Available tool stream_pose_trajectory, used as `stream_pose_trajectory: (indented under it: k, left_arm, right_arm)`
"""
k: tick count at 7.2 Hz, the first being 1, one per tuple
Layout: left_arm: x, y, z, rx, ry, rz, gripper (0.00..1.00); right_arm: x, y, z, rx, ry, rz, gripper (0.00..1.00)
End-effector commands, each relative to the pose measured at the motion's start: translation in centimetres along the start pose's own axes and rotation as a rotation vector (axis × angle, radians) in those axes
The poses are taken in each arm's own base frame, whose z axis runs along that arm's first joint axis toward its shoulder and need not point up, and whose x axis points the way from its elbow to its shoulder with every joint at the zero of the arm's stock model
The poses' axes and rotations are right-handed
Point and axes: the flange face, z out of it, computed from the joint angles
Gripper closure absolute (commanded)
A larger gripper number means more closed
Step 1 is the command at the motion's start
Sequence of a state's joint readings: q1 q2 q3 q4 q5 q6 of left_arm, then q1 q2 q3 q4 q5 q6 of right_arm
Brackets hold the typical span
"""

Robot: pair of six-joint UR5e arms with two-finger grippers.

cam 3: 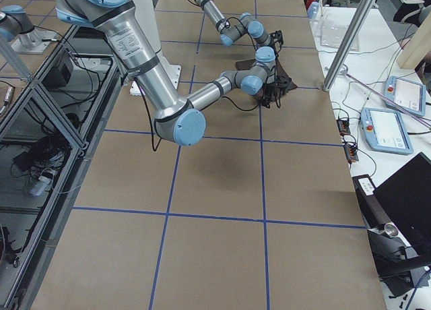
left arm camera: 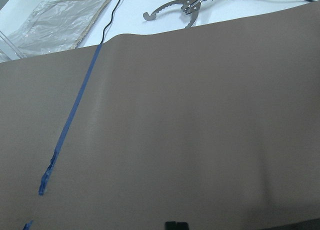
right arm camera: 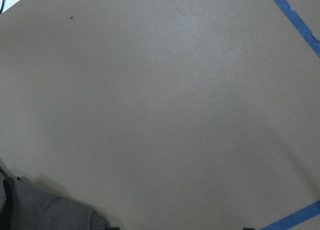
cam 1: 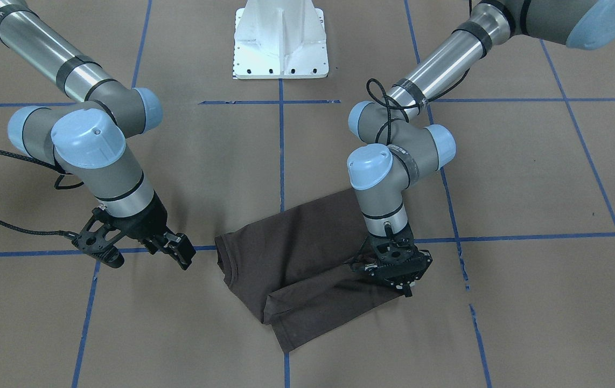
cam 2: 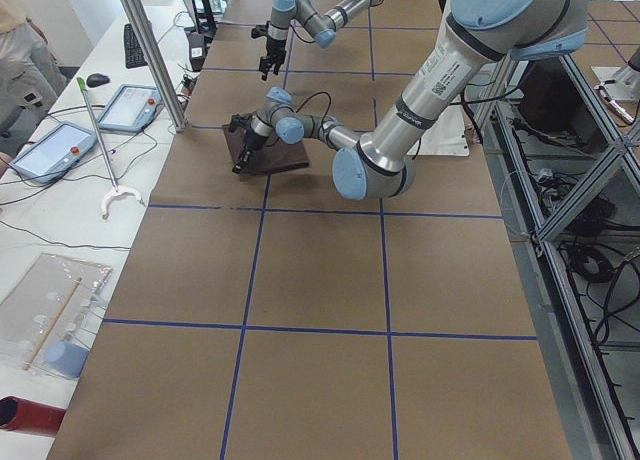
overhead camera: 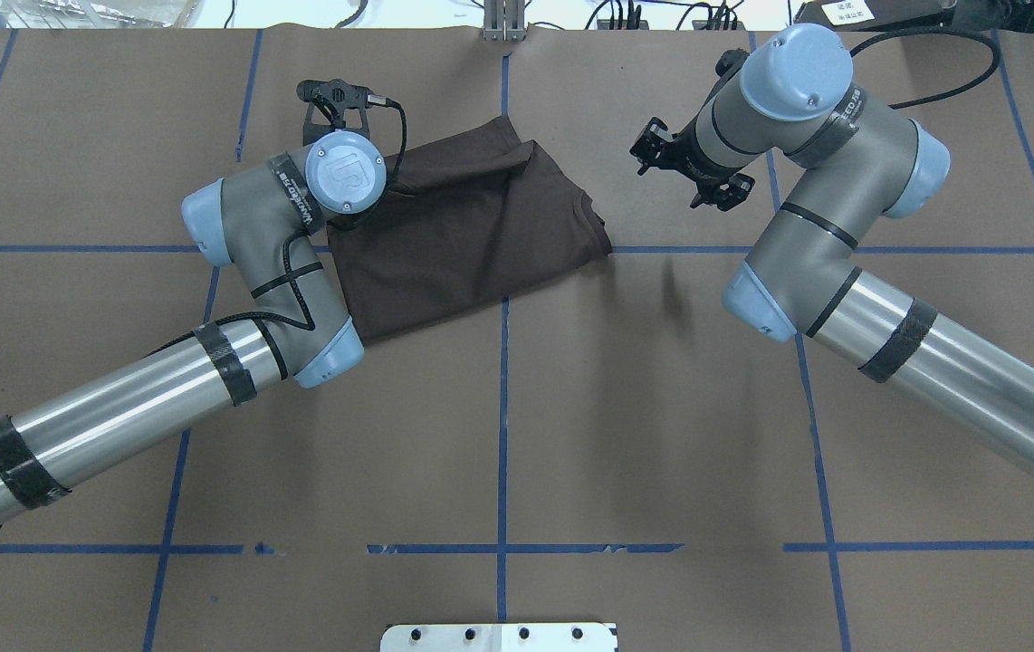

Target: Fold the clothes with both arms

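The limp, light-looking T-shirt (cam 1: pixel 296 258) lies part-folded on the tabletop (cam 1: pixel 528 178), probably best pinched at corners; left pincer (cam 1: pixel 393 265) at its edge, grip unclear, right pincer (cam 1: pixel 178 250) gapes empty nearby

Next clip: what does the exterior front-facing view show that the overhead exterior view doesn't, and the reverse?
Front-facing only: the left end effector down at the T-shirt edge, plus more of the white pedestal. Overhead only: cables past the table; there the wrist's joint cap covers that end effector. Both: the right end effector, clear of the T-shirt, and blue tape lines.
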State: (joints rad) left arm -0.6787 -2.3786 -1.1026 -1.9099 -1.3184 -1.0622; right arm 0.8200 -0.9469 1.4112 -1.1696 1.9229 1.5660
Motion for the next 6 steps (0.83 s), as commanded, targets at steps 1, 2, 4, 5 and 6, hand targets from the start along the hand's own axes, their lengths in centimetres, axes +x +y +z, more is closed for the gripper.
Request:
stream_pose_trajectory:
  k: [1,2,4,5,6]
  left_arm:
    - [-1.4,-1.1,0.2,0.034,0.04,0.043,0.85]
    - [-2.5,-2.6,0.0,-0.008,0.072,0.053,0.76]
    - [-4.7,-4.1,-3.1,-0.041,0.149,0.04,0.76]
    - [-3.9,-4.0,-4.4,-0.092,0.173,0.032,0.79]
    - [-3.5,-4.0,-5.4,-0.115,0.205,0.032,1.0]
  right_arm:
    - [-0.7,0.3,-0.9,0.012,-0.017,-0.006,0.14]
    - [-0.7,0.4,-1.3,0.014,-0.022,-0.008,0.13]
    - [-0.5,0.4,-1.5,0.014,-0.024,-0.008,0.13]
    - [-0.4,0.3,-1.4,0.014,-0.021,-0.007,0.14]
    - [-0.4,0.0,-2.0,0.015,-0.03,-0.007,0.14]
